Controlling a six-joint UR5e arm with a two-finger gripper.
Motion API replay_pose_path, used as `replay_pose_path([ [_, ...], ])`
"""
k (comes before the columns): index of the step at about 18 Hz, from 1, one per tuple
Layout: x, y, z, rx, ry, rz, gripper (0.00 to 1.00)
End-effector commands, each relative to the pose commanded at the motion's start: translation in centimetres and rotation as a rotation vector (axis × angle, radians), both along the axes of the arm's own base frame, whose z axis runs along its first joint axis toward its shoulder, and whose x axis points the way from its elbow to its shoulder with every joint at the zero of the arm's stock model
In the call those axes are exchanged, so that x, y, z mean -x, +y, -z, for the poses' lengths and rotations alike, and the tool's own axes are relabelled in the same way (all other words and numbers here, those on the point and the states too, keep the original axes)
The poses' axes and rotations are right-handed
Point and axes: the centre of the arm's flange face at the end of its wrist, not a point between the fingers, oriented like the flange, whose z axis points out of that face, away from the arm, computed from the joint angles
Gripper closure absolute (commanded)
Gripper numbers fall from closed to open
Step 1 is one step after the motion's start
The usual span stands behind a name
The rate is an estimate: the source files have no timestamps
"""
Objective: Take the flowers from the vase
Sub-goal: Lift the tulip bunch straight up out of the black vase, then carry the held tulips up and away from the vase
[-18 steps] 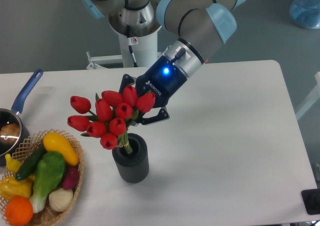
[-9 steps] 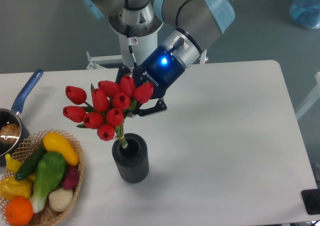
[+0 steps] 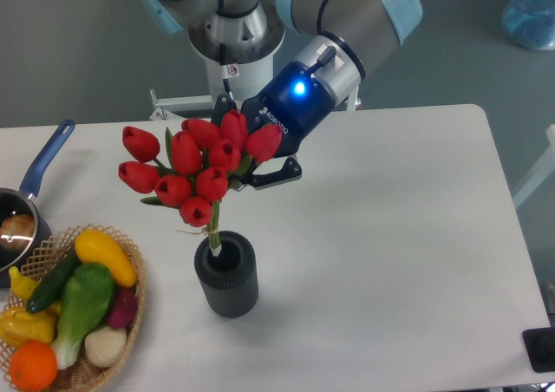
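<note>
My main worry is the last bit of stem: the flowers (image 3: 198, 168) are held high, but the stems (image 3: 214, 227) run down into the mouth of the vase (image 3: 227, 275), so the bunch is not free of it. If I pull sideways from here, I judge the stems could catch the rim and tip the vase, or drag it toward the basket (image 3: 130, 318) just beside it on the left. The bunch is also wider than the vase and leans out to the left of the gripper (image 3: 251, 162), so its weight hangs off to one side — a loose hold could let it twist or slide down through the jaws. I would keep the pull straight up along the stems until the ends show above the rim. As for the hold itself, the gripper sits at the right rear of the bunch, with the buds covering most of the fingers; one dark finger (image 3: 282, 172) pokes out to the right below the red heads. From how the bunch stands lifted against it, I take the jaws to be clamped on the stems just under the buds — though the contact point itself is hidden behind the blooms. The pan (image 3: 39, 171) lies well apart at the far left.
</note>
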Motion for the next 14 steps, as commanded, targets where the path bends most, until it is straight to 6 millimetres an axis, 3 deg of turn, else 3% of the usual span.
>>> replay_pose_path([
  [8, 1.1, -1.7, -1.9, -0.025, -0.003, -0.034, 0.70],
  [14, 4.8, -4.8, -2.3, -0.001, 0.028, -0.131, 0.70],
])
